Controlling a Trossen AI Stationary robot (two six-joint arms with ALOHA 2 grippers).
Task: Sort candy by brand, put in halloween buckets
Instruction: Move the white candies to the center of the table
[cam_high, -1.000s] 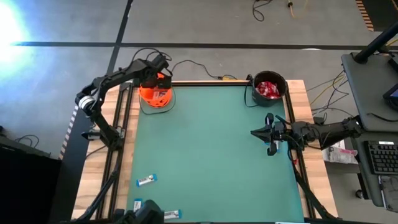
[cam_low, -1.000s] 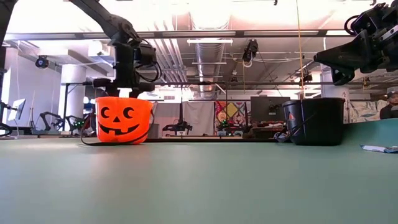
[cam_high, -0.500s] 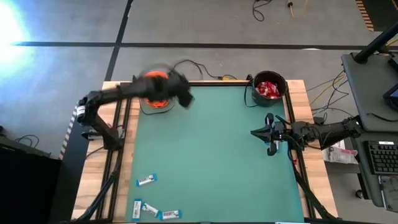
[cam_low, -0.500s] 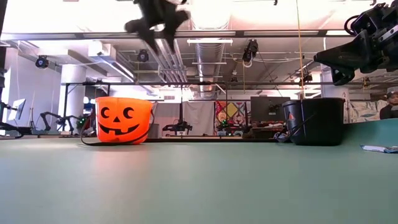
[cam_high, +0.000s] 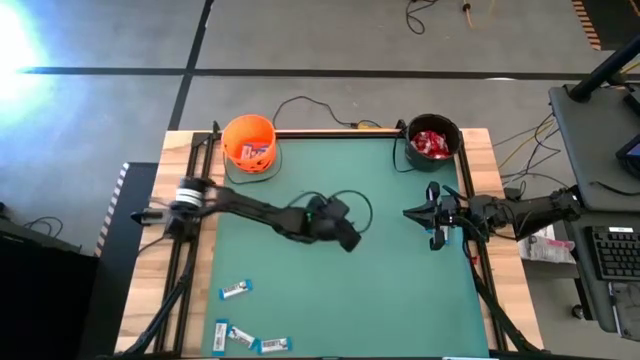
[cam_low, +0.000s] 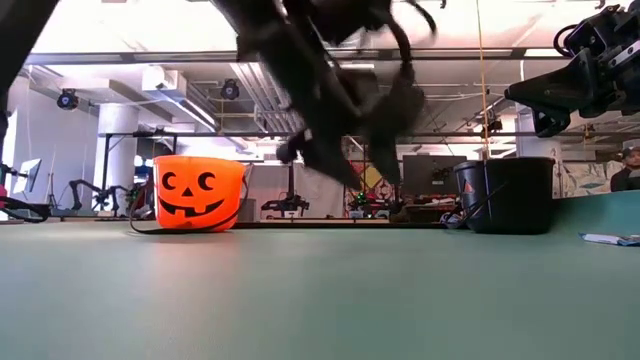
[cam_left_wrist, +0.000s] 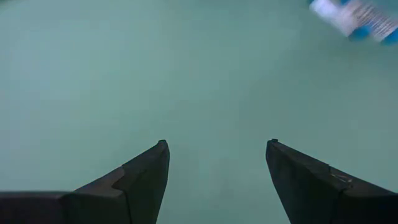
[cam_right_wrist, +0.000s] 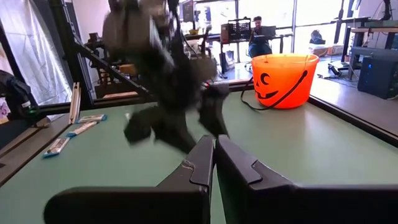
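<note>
My left gripper (cam_high: 347, 237) hangs open and empty over the middle of the green mat; in its wrist view (cam_left_wrist: 217, 146) the two fingers stand apart above bare mat, with two blue-and-white bars (cam_left_wrist: 354, 15) farther off. My right gripper (cam_high: 412, 212) waits shut (cam_right_wrist: 213, 155) near the mat's right edge, raised off the table. Several blue-and-white bars (cam_high: 234, 290) lie flat near the near left corner. The orange bucket (cam_high: 249, 143) stands at the far left corner. The black bucket (cam_high: 434, 140), at the far right corner, holds red packets (cam_high: 430, 143).
A dark cable (cam_high: 310, 108) runs along the far edge between the buckets. Wooden table borders and metal rails (cam_high: 195, 210) flank the mat. One bar (cam_low: 610, 239) shows at the right in the low view. Bare mat (cam_high: 400, 300) lies between the arms and the near edge.
My left arm has swung fast from above the orange bucket, out over the mat toward the table's middle and near side, and lower. Its gripper now points down at the mat. The bucket, the bars and the right arm have stayed in place.
</note>
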